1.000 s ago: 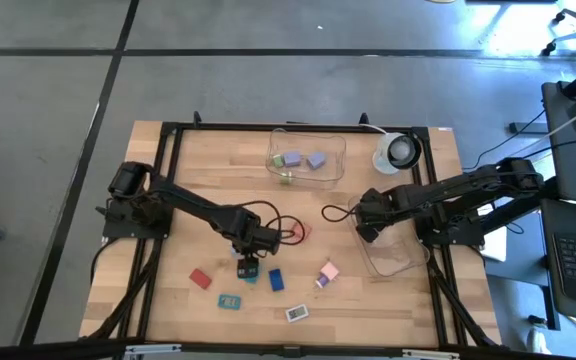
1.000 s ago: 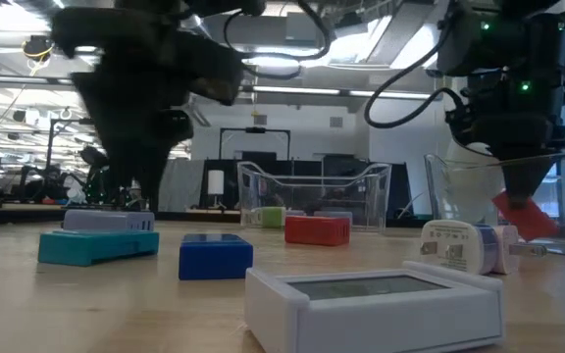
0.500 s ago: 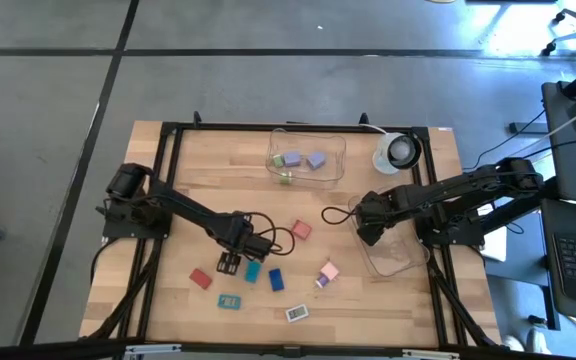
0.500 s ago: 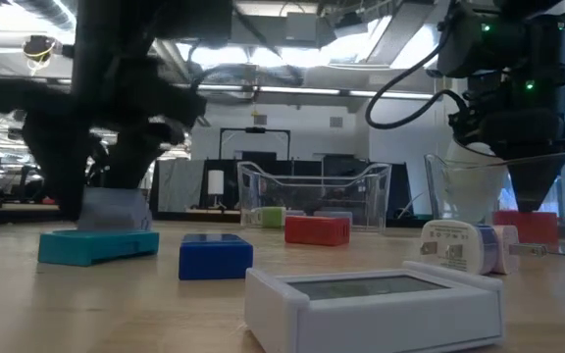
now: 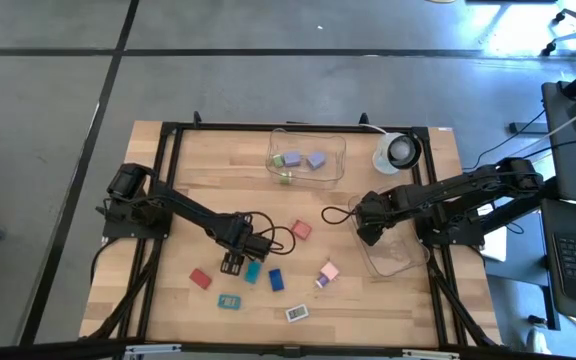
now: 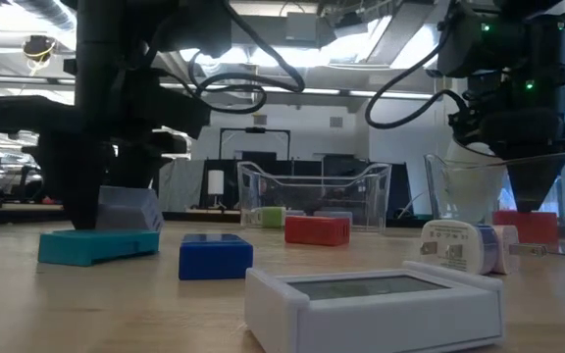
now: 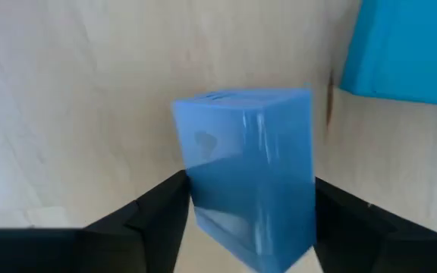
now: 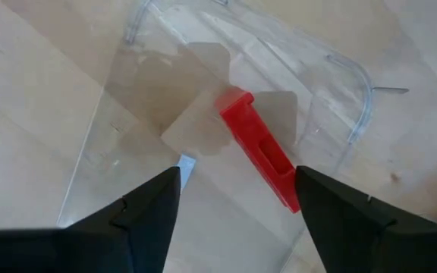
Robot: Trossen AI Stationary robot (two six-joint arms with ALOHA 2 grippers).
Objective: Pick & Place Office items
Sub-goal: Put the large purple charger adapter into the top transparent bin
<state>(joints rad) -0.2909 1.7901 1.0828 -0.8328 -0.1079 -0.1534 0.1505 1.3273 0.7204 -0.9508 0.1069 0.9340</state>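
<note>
Left gripper low at frame centre-left, fingers flanking a block — right gripper centre-right, jaws spread

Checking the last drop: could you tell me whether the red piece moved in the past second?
Yes. The red piece left the right gripper and dropped into the clear tub, now lying on its floor.

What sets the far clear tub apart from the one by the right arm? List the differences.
The far tub holds two lavender blocks and two green pieces; the right-hand tub holds one red piece. The far tub sits at the table's back edge, the right-hand tub near its right edge. The open right gripper hangs over the right-hand tub; none is near the far tub. Both are clear plastic.
</note>
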